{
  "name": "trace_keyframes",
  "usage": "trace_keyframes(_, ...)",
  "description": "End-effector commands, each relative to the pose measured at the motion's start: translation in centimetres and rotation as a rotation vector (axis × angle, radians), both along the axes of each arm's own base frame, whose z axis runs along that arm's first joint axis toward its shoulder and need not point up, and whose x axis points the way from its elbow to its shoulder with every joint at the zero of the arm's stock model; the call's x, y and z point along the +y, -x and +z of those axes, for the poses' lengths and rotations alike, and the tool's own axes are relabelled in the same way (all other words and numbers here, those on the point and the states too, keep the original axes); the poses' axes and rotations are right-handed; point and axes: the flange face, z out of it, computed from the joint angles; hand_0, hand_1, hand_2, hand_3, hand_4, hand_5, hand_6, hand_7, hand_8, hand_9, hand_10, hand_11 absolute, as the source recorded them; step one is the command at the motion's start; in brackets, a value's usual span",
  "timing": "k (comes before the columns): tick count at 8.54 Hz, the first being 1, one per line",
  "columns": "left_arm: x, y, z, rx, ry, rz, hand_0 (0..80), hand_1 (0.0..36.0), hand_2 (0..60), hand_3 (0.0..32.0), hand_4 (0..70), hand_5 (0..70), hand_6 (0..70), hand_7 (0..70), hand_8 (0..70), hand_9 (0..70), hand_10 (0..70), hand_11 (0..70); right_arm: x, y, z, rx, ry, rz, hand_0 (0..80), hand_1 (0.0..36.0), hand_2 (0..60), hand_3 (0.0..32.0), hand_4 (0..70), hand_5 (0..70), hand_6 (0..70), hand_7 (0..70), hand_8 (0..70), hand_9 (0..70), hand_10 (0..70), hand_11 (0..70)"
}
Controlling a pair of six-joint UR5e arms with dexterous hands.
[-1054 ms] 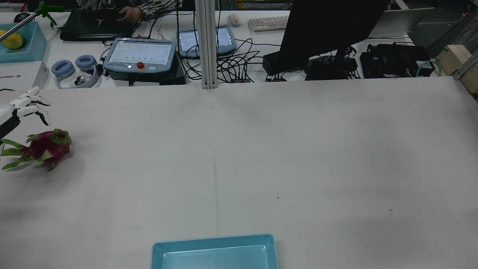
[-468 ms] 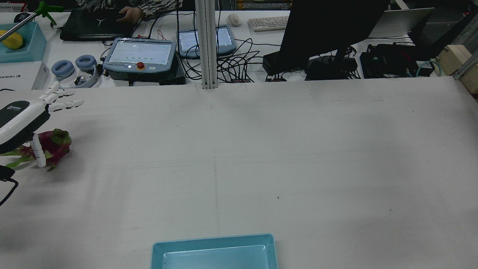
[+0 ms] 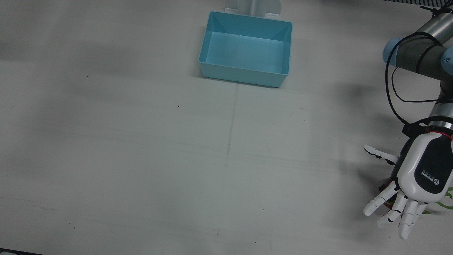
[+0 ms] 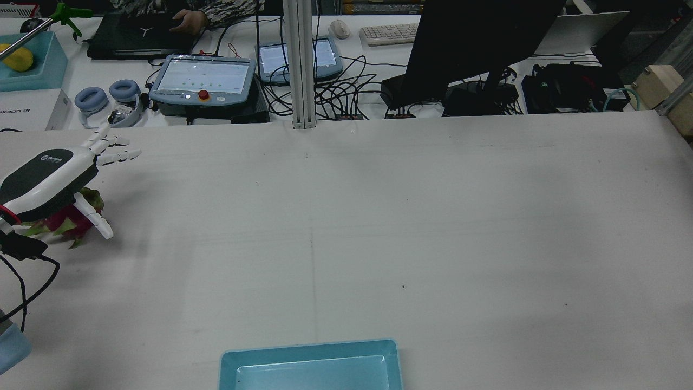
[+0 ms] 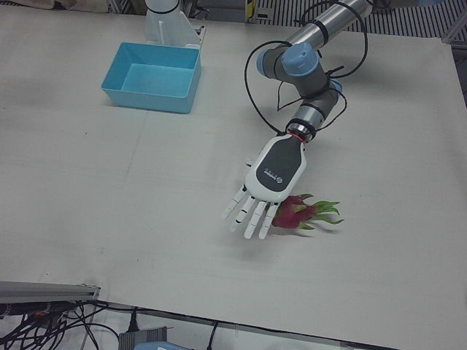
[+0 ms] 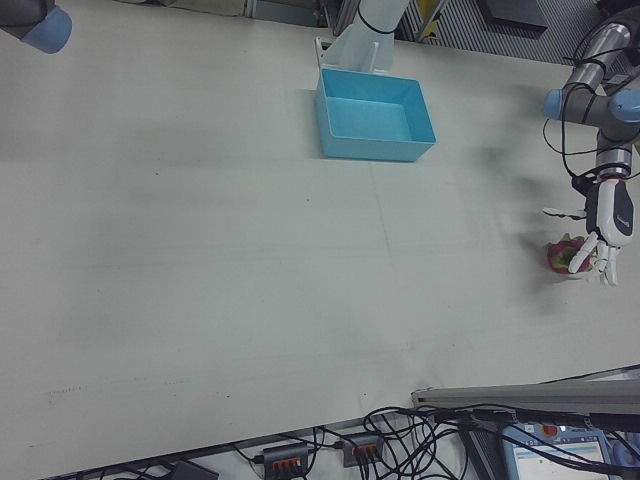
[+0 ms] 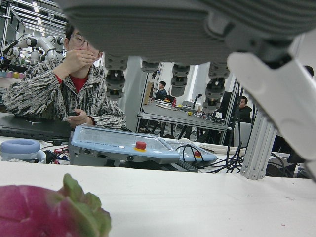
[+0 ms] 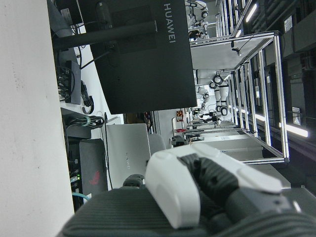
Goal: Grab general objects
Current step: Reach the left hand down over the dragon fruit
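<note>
Fruit: a magenta dragon fruit with green leafy scales (image 5: 300,214) lies on the white table (image 5: 146,182), at the edge before the left arm.
Long axis: level on the table, the leafy tips pointing away from the hand's fingertips.
Nearer hand: the white-and-black left hand (image 5: 268,177); of the right hand (image 8: 207,192) only a close-up shows.
Relation: the fruit sits below the hand, off its little-finger side, partly hidden.
Pose: palm down, fingers spread, holding nothing; contact cannot be told.
Right hand's state: cannot tell.

Monitor back (image 8: 143,54): "HUAWEI", white letters, beyond the right hand's fingers.
White box (image 4: 27,110): partial print, not clearly readable.
</note>
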Motion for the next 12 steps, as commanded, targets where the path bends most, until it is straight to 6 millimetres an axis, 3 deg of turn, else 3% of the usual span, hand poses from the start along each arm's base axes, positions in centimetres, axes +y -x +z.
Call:
trace_keyframes(1, -0.7, -1.6, 1.7, -0.041, 0.015, 0.009, 47.9, 36.0, 60.0, 10.4, 13.3, 0.0, 0.0, 25.9, 0.0, 3.7, 0.0, 0.0, 0.0, 0.0, 0.0, 0.000, 0.000, 0.000, 0.0, 0.0, 0.0, 0.0, 0.0, 0.0, 0.0, 0.0, 0.0, 0.0, 0.0, 0.0)
trace_keyframes(2, -0.4, -1.8, 1.9, -0.052, 0.018, 0.015, 51.8, 36.0, 60.0, 11.2, 13.1, 0.0, 0.0, 25.6, 0.0, 3.7, 0.0, 0.0, 0.0, 0.0, 0.1, 0.000, 0.001, 0.000, 0.0, 0.0, 0.0, 0.0, 0.0, 0.0, 0.0, 0.0, 0.0, 0.0, 0.0, 0.0)
trace_keyframes(3, -0.3, -1.8, 2.1, -0.070, 0.015, 0.013, 41.4, 36.0, 60.0, 13.2, 12.5, 0.0, 0.0, 23.8, 0.0, 3.3, 0.0, 0.0, 0.0, 0.0, 0.0, 0.001, 0.000, 0.000, 0.0, 0.0, 0.0, 0.0, 0.0, 0.0, 0.0, 0.0, 0.0, 0.0, 0.0, 0.0)
trace_keyframes(4, -0.3, -1.6, 2.7, -0.087, 0.019, 0.010, 15.8, 35.6, 60.0, 14.4, 11.9, 0.0, 0.0, 22.2, 0.0, 3.0, 0.0, 0.0, 0.0, 0.0, 0.0, 0.000, 0.000, 0.000, 0.0, 0.0, 0.0, 0.0, 0.0, 0.0, 0.0, 0.0, 0.0, 0.0, 0.0, 0.0)
trace_keyframes(5, -0.3, -1.7, 3.7, -0.102, 0.031, 0.011, 0.0, 31.3, 60.0, 15.8, 11.0, 0.0, 0.0, 20.2, 0.0, 2.6, 0.0, 0.0, 0.0, 0.0, 0.0, 0.000, 0.000, 0.000, 0.0, 0.0, 0.0, 0.0, 0.0, 0.0, 0.0, 0.0, 0.0, 0.0, 0.0, 0.0)
trace_keyframes(6, -0.4, -1.8, 4.0, -0.106, 0.036, 0.011, 0.0, 30.9, 60.0, 16.4, 9.8, 0.0, 0.0, 19.1, 0.0, 2.4, 0.0, 0.0, 0.0, 0.0, 0.0, 0.000, 0.000, 0.000, 0.0, 0.0, 0.0, 0.0, 0.0, 0.0, 0.0, 0.0, 0.0, 0.0, 0.0, 0.0)
trace_keyframes(7, -0.3, -1.7, 4.2, -0.108, 0.038, 0.011, 0.0, 27.5, 60.0, 17.4, 8.4, 0.0, 0.0, 17.9, 0.0, 2.1, 0.0, 0.0, 0.0, 0.0, 0.0, 0.000, 0.000, 0.000, 0.0, 0.0, 0.0, 0.0, 0.0, 0.0, 0.0, 0.0, 0.0, 0.0, 0.0, 0.0)
trace_keyframes(8, -0.6, -1.3, 4.2, -0.106, 0.037, 0.004, 0.0, 21.8, 60.0, 19.0, 6.4, 0.0, 0.0, 15.2, 0.0, 1.6, 0.0, 0.0, 0.0, 0.0, 0.0, 0.000, 0.000, 0.000, 0.0, 0.0, 0.0, 0.0, 0.0, 0.0, 0.0, 0.0, 0.0, 0.0, 0.0, 0.0)
trace_keyframes(9, -0.6, -1.0, 4.6, -0.108, 0.035, 0.000, 0.0, 19.1, 60.0, 19.4, 5.7, 0.0, 0.0, 14.5, 0.0, 1.5, 0.0, 0.0, 0.0, 0.0, 0.0, 0.000, 0.000, 0.000, 0.0, 0.0, 0.0, 0.0, 0.0, 0.0, 0.0, 0.0, 0.0, 0.0, 0.0, 0.0)
trace_keyframes(10, 0.1, -0.5, 6.4, -0.119, 0.045, 0.000, 0.0, 16.8, 60.0, 19.6, 6.2, 0.0, 0.0, 13.9, 0.0, 1.3, 0.0, 0.0, 0.0, 0.0, 0.0, 0.000, 0.000, 0.000, 0.0, 0.0, 0.0, 0.0, 0.0, 0.0, 0.0, 0.0, 0.0, 0.0, 0.0, 0.0)
trace_keyframes(12, 0.1, -0.3, 7.7, -0.127, 0.053, -0.001, 0.0, 21.6, 60.0, 19.2, 5.3, 0.0, 0.0, 14.4, 0.0, 1.4, 0.0, 0.0, 0.0, 0.0, 0.0, 0.000, 0.000, 0.001, 0.0, 0.0, 0.0, 0.0, 0.0, 0.0, 0.0, 0.0, 0.0, 0.0, 0.0, 0.0)
